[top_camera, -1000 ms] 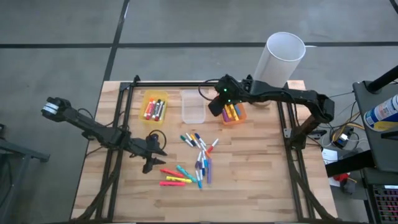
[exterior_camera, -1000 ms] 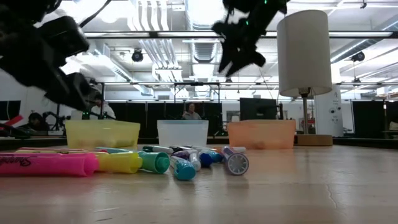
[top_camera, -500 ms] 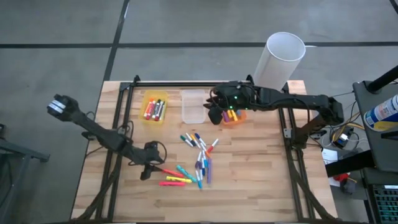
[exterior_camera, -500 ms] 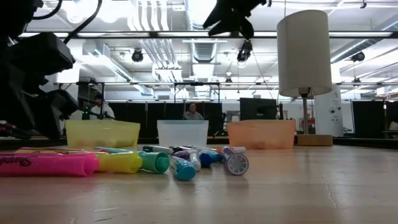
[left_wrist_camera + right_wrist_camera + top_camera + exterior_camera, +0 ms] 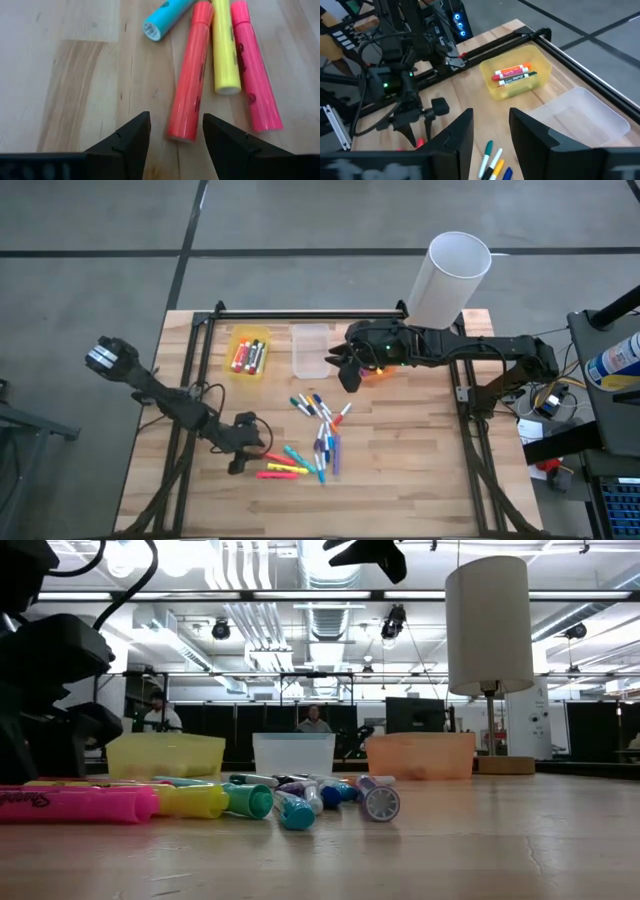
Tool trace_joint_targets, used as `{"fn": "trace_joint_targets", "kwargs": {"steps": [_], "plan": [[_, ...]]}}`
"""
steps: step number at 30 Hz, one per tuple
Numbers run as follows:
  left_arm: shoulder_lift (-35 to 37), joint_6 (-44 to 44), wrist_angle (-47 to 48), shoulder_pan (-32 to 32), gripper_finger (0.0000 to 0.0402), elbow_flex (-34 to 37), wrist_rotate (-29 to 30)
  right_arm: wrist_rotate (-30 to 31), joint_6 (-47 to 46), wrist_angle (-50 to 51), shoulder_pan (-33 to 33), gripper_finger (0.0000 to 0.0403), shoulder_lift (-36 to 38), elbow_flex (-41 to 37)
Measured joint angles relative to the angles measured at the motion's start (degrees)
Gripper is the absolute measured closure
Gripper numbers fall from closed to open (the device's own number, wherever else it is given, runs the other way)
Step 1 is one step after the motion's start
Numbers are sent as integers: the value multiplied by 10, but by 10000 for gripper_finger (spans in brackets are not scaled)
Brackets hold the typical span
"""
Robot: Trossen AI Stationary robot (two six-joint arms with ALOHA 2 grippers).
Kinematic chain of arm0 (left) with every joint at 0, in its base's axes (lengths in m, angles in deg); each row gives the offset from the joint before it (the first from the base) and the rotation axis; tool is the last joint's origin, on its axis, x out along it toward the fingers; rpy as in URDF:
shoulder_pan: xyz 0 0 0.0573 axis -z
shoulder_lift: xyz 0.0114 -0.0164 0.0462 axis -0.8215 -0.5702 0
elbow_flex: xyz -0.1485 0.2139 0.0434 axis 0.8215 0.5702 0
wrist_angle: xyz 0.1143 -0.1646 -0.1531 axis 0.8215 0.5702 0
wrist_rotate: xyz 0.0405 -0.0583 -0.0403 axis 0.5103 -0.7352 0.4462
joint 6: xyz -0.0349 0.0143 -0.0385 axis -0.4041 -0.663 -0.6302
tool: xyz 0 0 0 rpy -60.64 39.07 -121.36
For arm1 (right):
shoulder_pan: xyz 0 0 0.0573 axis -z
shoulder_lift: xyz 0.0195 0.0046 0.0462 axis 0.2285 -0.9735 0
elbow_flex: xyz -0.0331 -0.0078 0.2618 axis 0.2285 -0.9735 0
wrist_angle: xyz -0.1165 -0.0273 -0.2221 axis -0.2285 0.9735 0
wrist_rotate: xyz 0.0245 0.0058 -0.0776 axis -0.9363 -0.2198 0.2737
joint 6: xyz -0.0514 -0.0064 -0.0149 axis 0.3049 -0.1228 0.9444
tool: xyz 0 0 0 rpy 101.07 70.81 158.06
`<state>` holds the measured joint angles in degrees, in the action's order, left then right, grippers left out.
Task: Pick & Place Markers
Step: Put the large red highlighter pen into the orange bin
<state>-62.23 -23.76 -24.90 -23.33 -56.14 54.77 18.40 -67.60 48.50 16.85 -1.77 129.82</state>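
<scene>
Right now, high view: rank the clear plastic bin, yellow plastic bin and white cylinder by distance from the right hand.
1. Clear plastic bin: just beside the right hand, toward the left arm's side.
2. White cylinder: at the table's far edge, on the right arm's side.
3. Yellow plastic bin: past the clear bin, holding markers.

Bright overhead lighting; soft shadows; foreground blurred.

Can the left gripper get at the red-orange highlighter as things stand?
Probably yes: the left gripper hangs open just over the near end of the red-orange highlighter, with nothing between them, though the yellow highlighter lies close alongside.
</scene>
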Motion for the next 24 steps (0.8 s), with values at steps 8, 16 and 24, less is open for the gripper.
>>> {"fn": "trace_joint_targets", "kwargs": {"steps": [8, 16, 24], "plan": [[-40, -32, -31, 0, 214, -2, 22, 0, 0, -4, 0, 291, 0, 0], [-35, -70, -26, 0, 291, -2, 40, 0, 0, -4, 0, 292, 0, -3], [-20, -66, -37, 0, 342, 0, 52, 0, 0, -4, -3, 298, 0, -8]]}}
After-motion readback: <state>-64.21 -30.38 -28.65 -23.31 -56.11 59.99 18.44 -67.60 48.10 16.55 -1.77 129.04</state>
